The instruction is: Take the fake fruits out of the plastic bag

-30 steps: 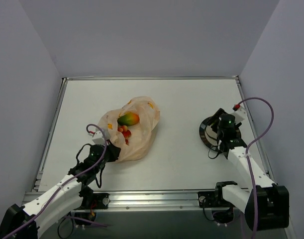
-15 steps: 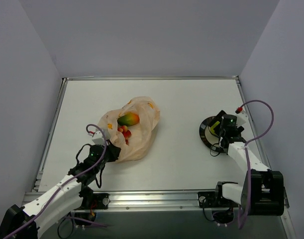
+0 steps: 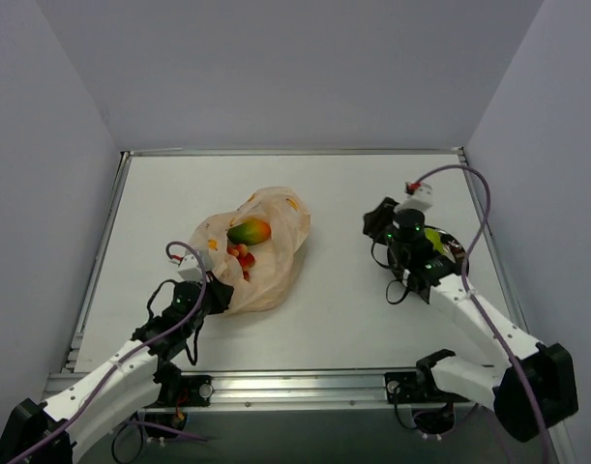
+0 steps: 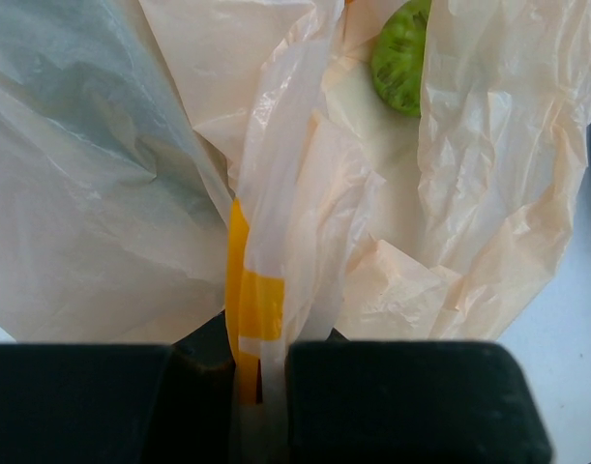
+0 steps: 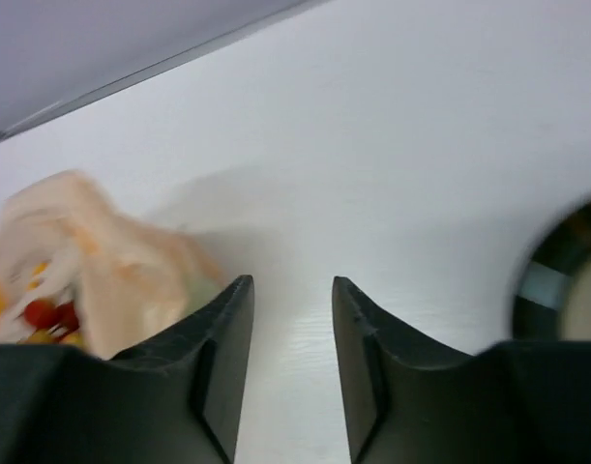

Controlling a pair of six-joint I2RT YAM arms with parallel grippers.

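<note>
Okay, starting at the right gripper: jaws partway apart, nothing between them. No longer hanging over the plate like half a second back; swung left and now pointing across bare table toward the bag. Leaves a yellow-green fruit sitting on the plate, so reads as one drop-off done and the return trip for the next one under way.

Left gripper: clamped tight on a bunched strip of the bag's edge, same grip and same spot as before. Hasn't budged, presumably holding the mouth up.

Moving outward: bag lying left of centre, well apart from the right gripper. Holds a green-and-orange fruit with small red ones just beside it, all showing at the opening. Left wrist view also catches a green fruit between the folds; can't tell whether that's the same one. From the right wrist, bag sits low and left of the jaws, not lined up with the gap yet.

Probably needs more travel left and a dip into the opening before any grab. Worth watching for the jaws pinching thin film instead of fruit.
</note>
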